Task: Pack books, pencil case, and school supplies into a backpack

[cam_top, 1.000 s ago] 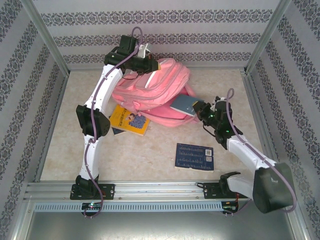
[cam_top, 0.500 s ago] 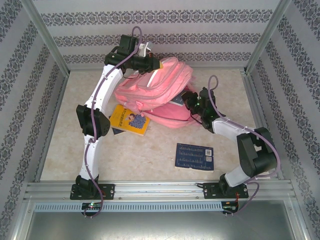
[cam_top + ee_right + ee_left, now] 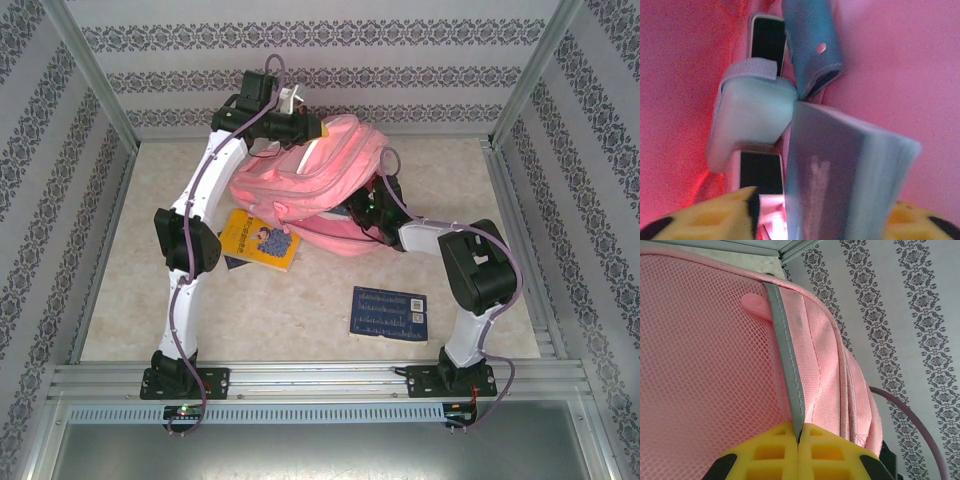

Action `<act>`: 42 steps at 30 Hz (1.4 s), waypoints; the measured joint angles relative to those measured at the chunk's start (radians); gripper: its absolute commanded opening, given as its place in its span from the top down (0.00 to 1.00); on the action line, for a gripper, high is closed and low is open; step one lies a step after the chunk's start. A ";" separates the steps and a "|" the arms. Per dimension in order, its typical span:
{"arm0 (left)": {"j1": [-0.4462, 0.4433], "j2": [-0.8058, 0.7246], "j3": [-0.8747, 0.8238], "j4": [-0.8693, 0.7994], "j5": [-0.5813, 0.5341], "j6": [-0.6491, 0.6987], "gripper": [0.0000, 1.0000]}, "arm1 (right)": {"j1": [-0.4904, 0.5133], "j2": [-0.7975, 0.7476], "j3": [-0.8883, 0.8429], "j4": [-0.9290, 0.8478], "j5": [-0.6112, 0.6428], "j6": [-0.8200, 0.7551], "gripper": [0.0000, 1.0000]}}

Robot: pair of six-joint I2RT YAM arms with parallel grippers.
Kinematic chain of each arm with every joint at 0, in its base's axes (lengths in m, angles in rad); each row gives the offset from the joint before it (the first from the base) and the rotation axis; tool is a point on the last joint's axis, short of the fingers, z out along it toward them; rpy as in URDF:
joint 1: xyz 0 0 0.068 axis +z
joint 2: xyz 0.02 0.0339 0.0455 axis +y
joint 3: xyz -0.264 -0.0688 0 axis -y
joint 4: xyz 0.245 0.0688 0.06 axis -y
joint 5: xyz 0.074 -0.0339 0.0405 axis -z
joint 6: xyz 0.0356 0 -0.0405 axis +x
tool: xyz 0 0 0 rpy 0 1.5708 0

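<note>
The pink backpack [image 3: 310, 180] lies at the back of the table with its mouth facing right. My left gripper [image 3: 798, 440] is shut on the grey trim [image 3: 785, 350] of its top edge and holds it up. My right gripper [image 3: 825, 220] is inside the mouth [image 3: 358, 208], open. A plain teal-blue book [image 3: 840, 170] stands between its yellow fingers [image 3: 715, 215], with a gap on the left side. Inside lie the mint pencil case [image 3: 747, 120] and a teal item [image 3: 810, 45]. A yellow book [image 3: 258, 240] and a navy book [image 3: 390, 312] lie on the table.
Another dark book [image 3: 235, 263] peeks out from under the yellow one. Patterned walls and metal frame posts [image 3: 95, 90] close in the table on three sides. The right arm's elbow [image 3: 480, 270] stands up to the right of the navy book.
My right arm has pushed left into the backpack's mouth with the teal-blue book, and its jaws have parted. The left gripper has kept its hold on the trim.
</note>
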 measured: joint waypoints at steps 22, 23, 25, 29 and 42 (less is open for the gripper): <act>-0.146 0.082 -0.171 0.038 -0.071 0.070 0.63 | -0.003 -0.900 -0.380 -0.884 0.191 -0.137 1.00; -0.154 0.081 -0.188 0.039 -0.080 0.079 0.59 | 0.012 -0.913 -0.380 -0.933 0.200 -0.119 1.00; -0.171 0.069 -0.242 0.047 -0.105 0.088 0.52 | 0.051 -0.924 -0.376 -1.048 0.231 -0.103 1.00; -0.193 -0.010 -0.382 0.071 -0.158 0.091 0.46 | 0.143 -0.885 -0.351 -1.255 0.327 -0.072 1.00; -0.333 -0.418 -0.866 0.257 -0.256 0.088 0.40 | 0.118 -0.621 -0.362 -1.229 0.424 -0.095 1.00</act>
